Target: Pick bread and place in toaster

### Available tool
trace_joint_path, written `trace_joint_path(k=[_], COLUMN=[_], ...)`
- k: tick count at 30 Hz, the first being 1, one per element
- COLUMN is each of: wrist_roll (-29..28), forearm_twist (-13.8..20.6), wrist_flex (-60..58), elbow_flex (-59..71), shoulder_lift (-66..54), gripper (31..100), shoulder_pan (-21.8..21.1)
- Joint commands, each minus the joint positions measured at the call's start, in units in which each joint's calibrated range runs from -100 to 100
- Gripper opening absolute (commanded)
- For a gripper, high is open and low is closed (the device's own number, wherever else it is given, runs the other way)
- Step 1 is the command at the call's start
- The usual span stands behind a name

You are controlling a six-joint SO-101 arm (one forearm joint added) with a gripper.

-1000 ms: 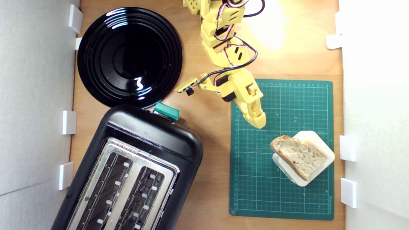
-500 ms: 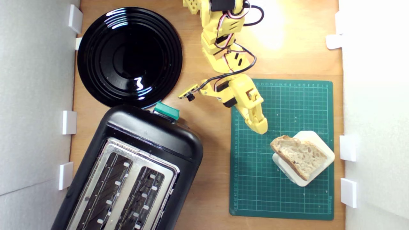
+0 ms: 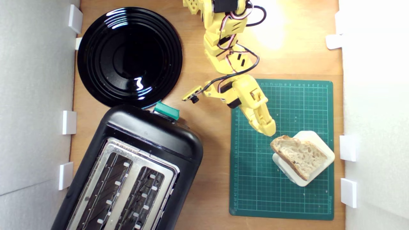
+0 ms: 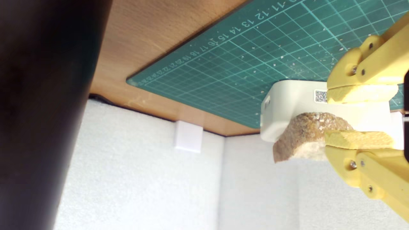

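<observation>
Bread (image 3: 299, 155), a half-oval slice with brown crust, lies on top of a cream rounded-square block (image 3: 314, 138) on the green cutting mat (image 3: 255, 185), toward the exterior view's right. Just beside its crust end hovers the yellow gripper (image 4: 359, 116), fingers (image 4: 361, 94) spread apart with a gap between them and nothing pinched. The black toaster (image 3: 150, 134) sits well apart at the exterior view's lower left, slots empty, beside a round black plate (image 3: 129, 56).
</observation>
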Motion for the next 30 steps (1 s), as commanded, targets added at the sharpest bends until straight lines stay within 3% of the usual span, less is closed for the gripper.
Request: trace_joint_path(k=[1, 4, 13, 30], wrist_roll=[-0.1, -0.1, -0.1, -0.1], forearm_twist=[-0.45, -0.36, -0.82, -0.91], wrist_flex=[-2.01, -2.01, -2.01, -2.01], elbow_flex=[-1.83, -1.92, -1.92, -9.81], shoulder_lift=[-0.56, -0.56, -0.56, 4.18], gripper=[70.4, 77.5, 90.3, 90.8], shoulder_pan=[-0.54, -0.62, -2.47, -3.76])
